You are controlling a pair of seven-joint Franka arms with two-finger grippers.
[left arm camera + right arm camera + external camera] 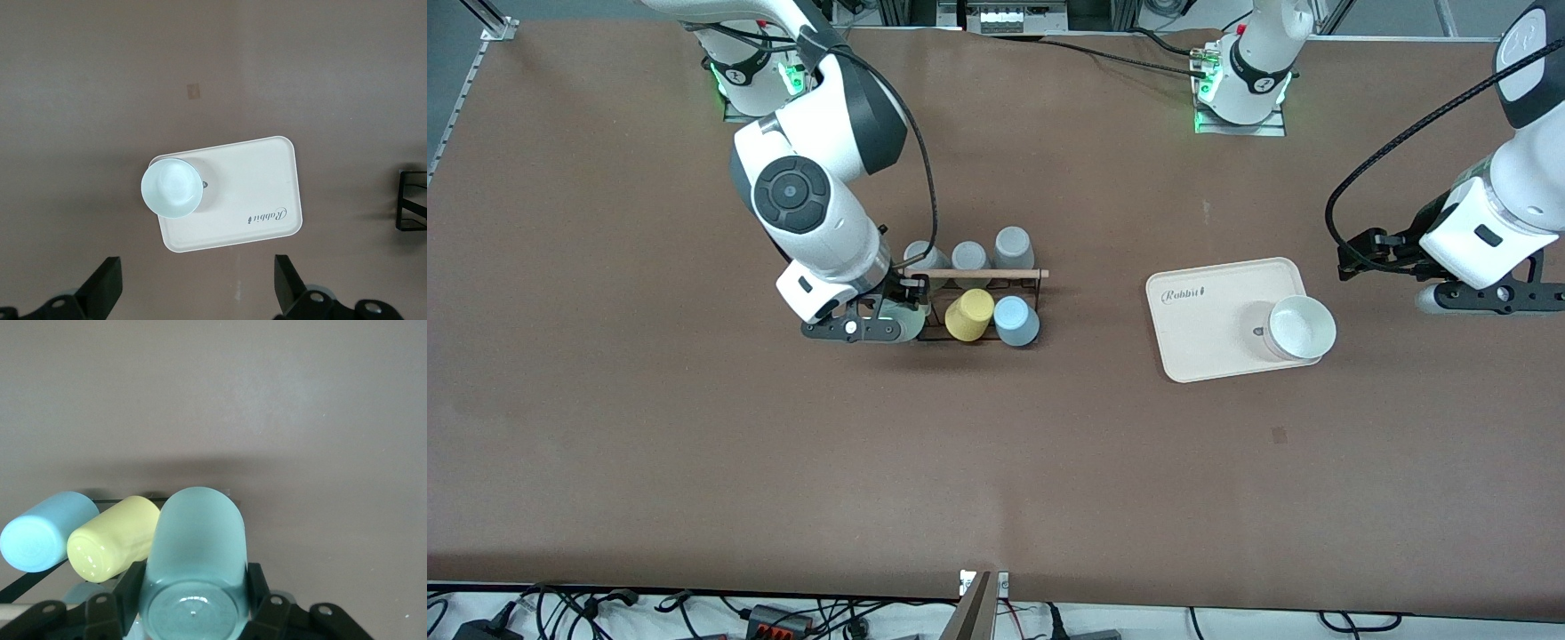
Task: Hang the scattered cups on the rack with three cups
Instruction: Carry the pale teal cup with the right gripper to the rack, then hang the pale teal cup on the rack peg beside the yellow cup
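My right gripper (pixel 903 308) is shut on the pale mint green cup (pixel 913 324), holding it tilted at the black wire rack (pixel 974 274), at the rack's end toward the right arm and beside the yellow cup (pixel 969 315). In the right wrist view the fingers (pixel 129 581) clamp the mint cup (pixel 195 547), its base toward the camera. The light blue cup (pixel 1016 320) hangs tilted on the rack beside the yellow one; both show in the right wrist view, light blue (pixel 43 531) and yellow (pixel 113 544). My left gripper (pixel 1356 253) is open and empty in the air beside the cream tray (pixel 1209 307).
Three grey cups (pixel 1014 247) sit on the rack's row farther from the front camera. A pale whitish cup (pixel 1303 327) stands upright on the cream tray (pixel 253 193) and shows in the left wrist view (pixel 172 188). A corner of the rack (pixel 413 200) shows there too.
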